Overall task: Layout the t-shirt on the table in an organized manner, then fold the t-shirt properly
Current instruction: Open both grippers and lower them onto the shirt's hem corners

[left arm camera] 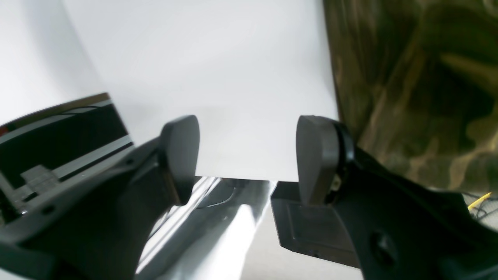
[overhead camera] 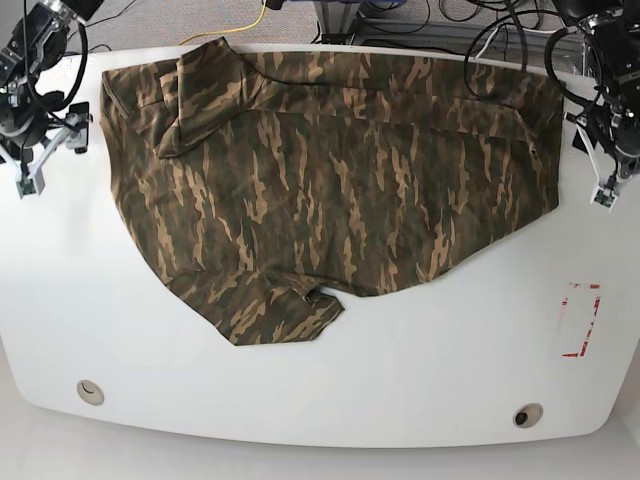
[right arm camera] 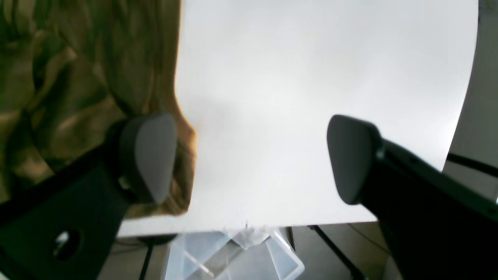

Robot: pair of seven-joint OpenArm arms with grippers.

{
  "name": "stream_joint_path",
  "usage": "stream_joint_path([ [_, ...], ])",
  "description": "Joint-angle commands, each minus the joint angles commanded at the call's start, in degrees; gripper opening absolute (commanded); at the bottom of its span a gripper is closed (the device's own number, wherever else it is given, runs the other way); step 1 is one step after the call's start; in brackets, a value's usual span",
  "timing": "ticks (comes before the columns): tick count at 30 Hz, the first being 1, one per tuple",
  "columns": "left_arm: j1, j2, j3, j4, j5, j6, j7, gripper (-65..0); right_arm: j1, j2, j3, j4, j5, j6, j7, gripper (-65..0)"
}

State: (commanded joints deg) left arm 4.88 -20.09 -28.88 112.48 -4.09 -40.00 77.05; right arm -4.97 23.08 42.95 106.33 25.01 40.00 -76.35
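1. Both pincers, left pincer (left arm camera: 247, 155) and right pincer (right arm camera: 249, 155), hang wide apart, holding nothing, above bare table (overhead camera: 330, 390) beside the t-shirt (overhead camera: 330, 170).
2. Spread across the table's far half, the t-shirt has a sleeve sticking out toward the front.
3. Pinch each side edge low, both layers, then pull evenly.

T-shirt (overhead camera: 330, 180) spread on table (overhead camera: 400, 380), far half; grommet holes (overhead camera: 90, 392) near front edge.
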Motion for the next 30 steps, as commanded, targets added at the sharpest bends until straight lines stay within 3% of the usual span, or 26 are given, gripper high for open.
stream_joint_path([
  [6, -10.5, 1.9, 3.8, -1.1, 0.4, 0.0, -0.2, -28.3, 10.4, -0.1, -3.6, -9.5, -0.1, 0.0, 0.8, -6.7],
  [14, -20.8, 5.1, 9.8, -10.5, 0.4, 0.0, -1.1, -28.3, 20.8, 0.1, -10.1, -28.0, -0.1, 0.0, 12.3, -6.7],
  [20, -23.5, 7.9, 10.8, -23.7, 0.4, 0.0, -12.0, -28.3, 26.5, 1.2, -15.1, -41.6, -0.1, 0.0, 20.6, -6.7],
  [22, -23.6, 8.4, 10.9, -27.4, 0.4, 1.3, -15.0, -28.3, 27.6, 1.4, -16.5, -45.0, -0.1, 0.0, 23.4, -6.7],
  [30, -26.7, 9.1, 10.9, -41.9, 0.4, 2.9, -22.2, -28.3, 31.6, 1.7, -22.1, -56.0, -0.1, 0.0, 31.0, -6.7],
])
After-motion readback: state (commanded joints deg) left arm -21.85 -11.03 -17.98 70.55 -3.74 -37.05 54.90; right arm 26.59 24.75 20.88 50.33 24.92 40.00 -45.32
